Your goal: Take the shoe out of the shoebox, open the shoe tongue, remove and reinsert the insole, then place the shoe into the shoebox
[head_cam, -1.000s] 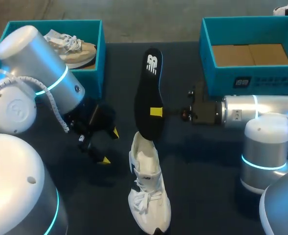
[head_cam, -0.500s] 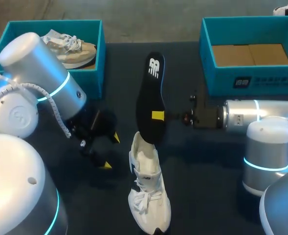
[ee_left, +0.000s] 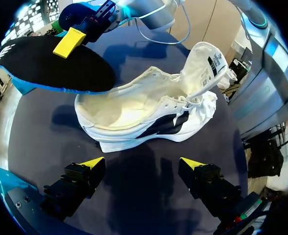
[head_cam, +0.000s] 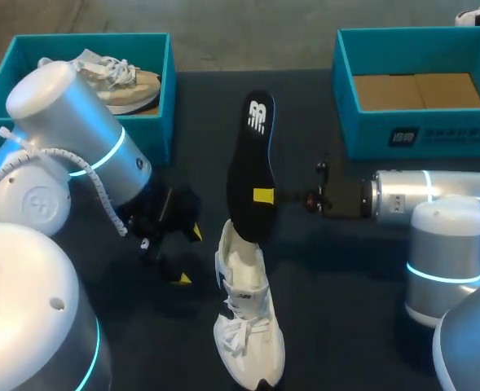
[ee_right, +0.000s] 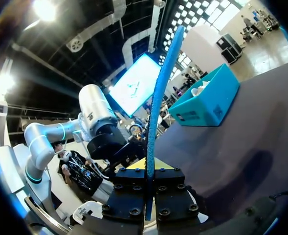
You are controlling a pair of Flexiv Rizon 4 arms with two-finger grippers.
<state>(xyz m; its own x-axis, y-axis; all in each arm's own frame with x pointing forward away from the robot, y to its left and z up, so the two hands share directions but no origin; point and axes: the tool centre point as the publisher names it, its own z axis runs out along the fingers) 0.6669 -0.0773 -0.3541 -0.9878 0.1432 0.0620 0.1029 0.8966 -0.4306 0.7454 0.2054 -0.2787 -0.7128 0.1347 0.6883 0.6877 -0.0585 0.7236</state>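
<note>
A white shoe [head_cam: 248, 322] stands upright on the dark table, its tongue [ee_left: 203, 62] pulled open and its inside bare. Above its heel hangs the black insole [head_cam: 250, 163], with my right gripper [head_cam: 262, 195] shut on its edge. The right wrist view shows the insole [ee_right: 158, 98] edge-on as a blue strip pinched in that gripper [ee_right: 149, 171]. My left gripper [head_cam: 187, 255] stands open just left of the shoe. In its wrist view the shoe [ee_left: 148, 115] lies ahead of the open gripper [ee_left: 141, 164], with the insole [ee_left: 51, 66] beside it.
A teal shoebox [head_cam: 162, 90] at the back left holds a beige shoe [head_cam: 117, 77]. Another teal shoebox [head_cam: 345, 98] at the back right shows only a cardboard floor. In the right wrist view the left box [ee_right: 207, 105] stands beyond the insole.
My left gripper has shifted slightly toward the near edge and toward the shoe. The right gripper with the insole has dropped a little. The shoe has not moved.
</note>
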